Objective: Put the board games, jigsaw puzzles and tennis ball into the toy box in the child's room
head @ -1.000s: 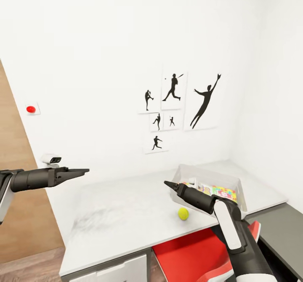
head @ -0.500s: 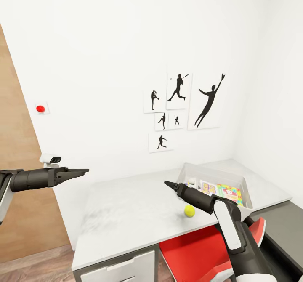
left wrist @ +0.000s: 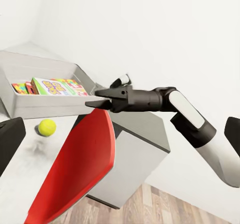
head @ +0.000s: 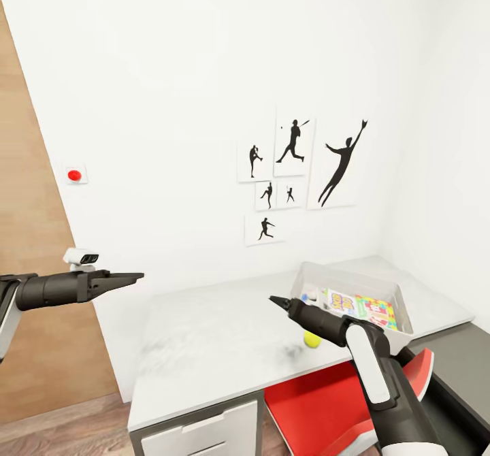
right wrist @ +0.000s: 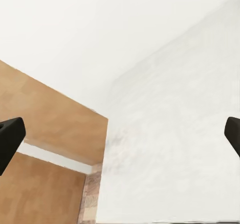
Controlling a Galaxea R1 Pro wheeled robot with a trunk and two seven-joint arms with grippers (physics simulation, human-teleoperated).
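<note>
Head view: my right gripper, open and empty, partly hides one ball beside one box; left gripper open, empty

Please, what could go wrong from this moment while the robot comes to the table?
The tennis ball lies loose on the table, partly behind the right gripper; a clumsy reach might roll it off the front edge. The red chair stands under the desk close to the right arm and might be struck. The toy box already holds flat toys.
</note>
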